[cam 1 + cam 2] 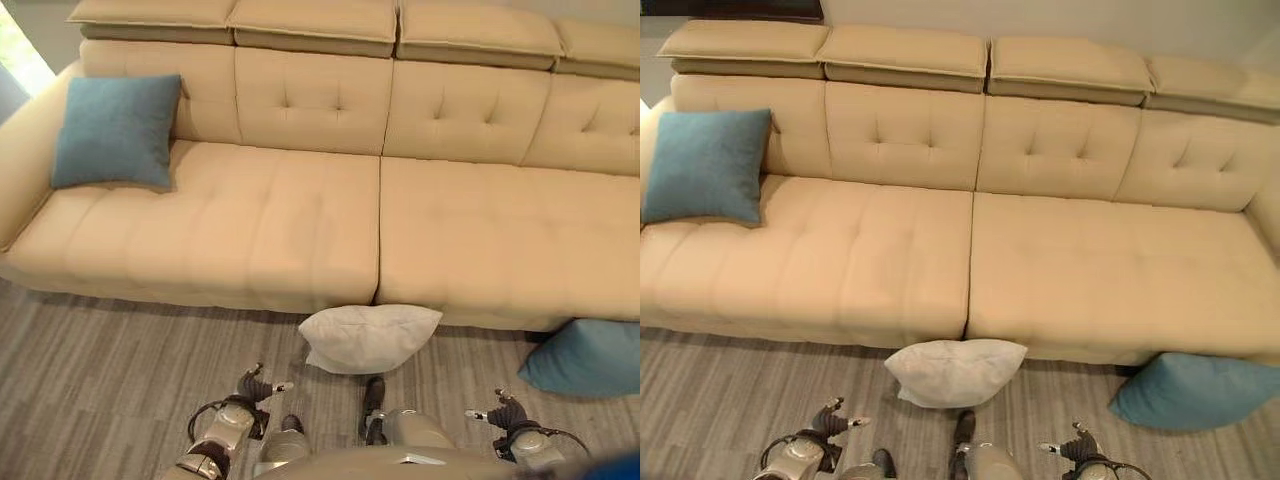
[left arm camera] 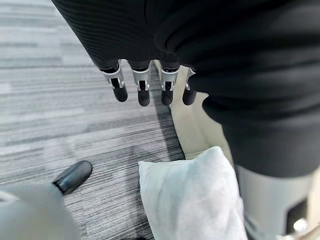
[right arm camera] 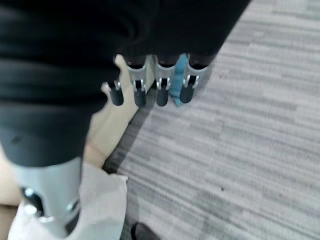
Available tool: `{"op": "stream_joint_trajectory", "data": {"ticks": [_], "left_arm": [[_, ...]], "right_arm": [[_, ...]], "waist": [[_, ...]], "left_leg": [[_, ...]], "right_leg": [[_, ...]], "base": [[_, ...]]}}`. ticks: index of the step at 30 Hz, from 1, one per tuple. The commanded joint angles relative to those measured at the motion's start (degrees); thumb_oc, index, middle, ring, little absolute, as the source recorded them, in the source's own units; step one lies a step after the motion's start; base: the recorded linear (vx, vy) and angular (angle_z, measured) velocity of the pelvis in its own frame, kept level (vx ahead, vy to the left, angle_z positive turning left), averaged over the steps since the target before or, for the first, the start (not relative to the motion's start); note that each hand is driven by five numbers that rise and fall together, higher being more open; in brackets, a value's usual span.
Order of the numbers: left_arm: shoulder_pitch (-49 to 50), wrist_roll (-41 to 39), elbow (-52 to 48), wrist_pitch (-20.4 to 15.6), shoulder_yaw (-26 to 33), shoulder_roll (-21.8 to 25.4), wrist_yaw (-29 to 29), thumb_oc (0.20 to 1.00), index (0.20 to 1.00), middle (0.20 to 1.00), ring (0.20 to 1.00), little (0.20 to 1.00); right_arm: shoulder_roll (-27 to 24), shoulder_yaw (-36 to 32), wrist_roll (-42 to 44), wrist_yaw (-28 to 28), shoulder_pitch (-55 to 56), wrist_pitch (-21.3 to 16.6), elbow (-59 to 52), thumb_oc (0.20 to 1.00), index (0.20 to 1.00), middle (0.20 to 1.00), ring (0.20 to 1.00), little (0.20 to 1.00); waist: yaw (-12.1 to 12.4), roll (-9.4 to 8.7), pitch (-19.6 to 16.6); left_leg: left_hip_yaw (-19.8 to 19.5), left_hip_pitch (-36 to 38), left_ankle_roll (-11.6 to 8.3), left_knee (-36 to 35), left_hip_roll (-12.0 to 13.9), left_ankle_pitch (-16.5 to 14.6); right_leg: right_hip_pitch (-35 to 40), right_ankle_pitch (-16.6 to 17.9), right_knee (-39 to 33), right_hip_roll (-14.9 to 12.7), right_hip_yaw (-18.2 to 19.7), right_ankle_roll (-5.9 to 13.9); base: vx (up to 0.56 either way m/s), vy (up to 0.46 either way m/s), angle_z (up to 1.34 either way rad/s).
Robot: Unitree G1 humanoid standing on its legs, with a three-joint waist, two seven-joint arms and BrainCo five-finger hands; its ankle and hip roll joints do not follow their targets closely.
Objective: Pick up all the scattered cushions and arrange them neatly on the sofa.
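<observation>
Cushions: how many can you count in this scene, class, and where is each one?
3: a blue cushion on the sofa's left end, a white cushion on the floor in front, another blue cushion on the floor, right. Others may be hidden.

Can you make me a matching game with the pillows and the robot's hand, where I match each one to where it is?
Things:
1. white cushion
2. blue cushion at the left
3. blue cushion at the right
4. left hand

Places or states:
A. leaning on the sofa backrest by the armrest
B. open, holding nothing
C. on the floor, against the middle of the sofa front
D. on the floor by the sofa's right end

Pairs: 1-C, 2-A, 3-D, 4-B
</observation>
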Motion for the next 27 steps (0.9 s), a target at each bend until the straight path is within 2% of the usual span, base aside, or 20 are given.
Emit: {"op": "stream_joint_trajectory", "data": {"ticks": [1,7,8,11,14,18,20,22,24,27], "left_arm": [[-0.6,-0.6,-2.2,-2.0,1.4,0.7,0.9,1.0,1.0,1.0,1.0,1.0],[0.0,-1.0,-1.0,-2.3,2.6,0.8,1.0,1.0,1.0,1.0,1.0,1.0],[0.0,-1.1,-0.2,-2.2,3.0,1.0,1.2,1.0,1.0,1.0,1.0,1.0],[-0.3,-0.5,1.3,-2.2,3.2,1.5,1.3,1.0,1.0,1.0,1.0,1.0],[-0.2,0.6,3.5,-2.3,3.6,1.9,1.3,1.0,1.0,1.0,1.0,1.0],[-0.4,0.9,4.2,-2.5,3.8,2.3,1.4,1.0,1.0,1.0,1.0,1.0],[0.1,1.0,4.4,-2.4,4.1,2.4,1.6,1.0,1.0,1.0,1.0,1.0],[0.2,0.5,3.9,-2.6,4.0,2.2,1.6,1.0,1.0,1.0,1.0,1.0],[0.4,0.6,4.2,-2.4,3.1,1.6,1.1,1.0,1.0,1.0,1.0,1.0],[0.1,0.4,4.2,-2.1,2.6,1.2,0.7,1.0,1.0,1.0,1.0,1.0]], "right_arm": [[-1.9,0.6,-0.6,-1.5,-2.6,-1.2,-1.1,1.0,1.0,1.0,1.0,1.0],[-1.4,1.9,-2.4,-1.8,-4.1,-1.1,-1.6,1.0,1.0,1.0,1.0,1.0],[-1.2,2.1,-2.7,-1.8,-4.9,-1.0,-1.3,1.0,1.0,1.0,1.0,1.0],[-0.7,2.3,-2.5,-1.6,-5.6,-1.0,-1.6,1.0,1.0,1.0,1.0,1.0],[-0.9,2.4,-2.7,-1.4,-5.9,-1.3,-2.0,1.0,1.0,1.0,1.0,1.0],[-1.5,2.2,-2.9,-1.3,-6.0,-1.1,-2.9,1.0,1.0,1.0,1.0,1.0],[-1.5,2.4,-3.1,-1.2,-5.7,-1.1,-3.0,1.0,1.0,1.0,1.0,1.0],[-2.1,2.6,-3.0,-1.3,-5.5,-1.6,-4.2,1.0,1.0,1.0,1.0,1.0],[-2.7,2.5,-2.2,-1.3,-4.8,-2.0,-4.9,1.0,1.0,1.0,1.0,1.0],[-3.0,2.1,-1.7,-1.2,-4.2,-2.1,-5.3,1.0,1.0,1.0,1.0,1.0]], "waist": [[0.2,0.53,-0.5],[1.9,0.05,-0.5],[2.4,0.2,-0.3],[2.3,0.8,0.6],[2.1,1.1,0.5],[1.5,0.91,0.9],[1.6,0.57,0.5],[1.5,0.45,0.2],[1.0,0.52,0.8],[0.7,0.31,1.5]], "left_leg": [[-1.9,-5.9,-0.4,2.7,-1.3,2.6],[-3.6,-5.4,1.22,1.8,-3.4,0.5],[-3.9,-5.2,1.9,1.2,-3.9,0.3],[-4.4,-4.3,2.71,0.9,-4.2,0.1],[-5.1,-2.8,2.72,0.8,-4.6,-0.6],[-6.5,-2.2,2.1,1.9,-4.6,-1.1],[-6.6,-2.0,1.62,2.1,-4.3,-1.1],[-7.7,-2.6,0.32,3.2,-3.0,-0.8],[-8.6,-4.1,-1.78,7.0,-0.6,-0.1],[-9.2,-6.7,-2.77,11.9,0.7,1.1]], "right_leg": [[9.7,-5.5,-2.8,-2.7,2.2,5.53],[8.2,-4.9,-0.1,-4.3,3.6,7.38],[6.0,-4.3,4.0,-5.6,3.8,8.48],[2.3,-4.3,11.2,-6.5,5.1,9.83],[1.7,-2.5,7.2,-8.1,5.3,9.21],[0.9,-0.6,3.5,-8.6,7.6,9.76],[2.1,-0.8,2.4,-8.4,6.9,9.54],[3.0,-1.7,2.1,-7.1,6.6,8.62],[5.4,-3.6,0.5,-4.6,6.3,6.32],[6.7,-4.3,-0.8,-3.7,5.7,5.12]], "base": [[0.07,0.107,-0.06],[0.04,0.138,-0.1],[0.0,0.163,-0.2],[0.02,0.113,-0.31],[0.07,-0.031,-0.2],[0.06,-0.129,-0.07],[0.07,-0.223,0.32],[0.06,-0.351,0.48],[0.03,-0.404,0.37],[-0.02,-0.227,0.28]]}}
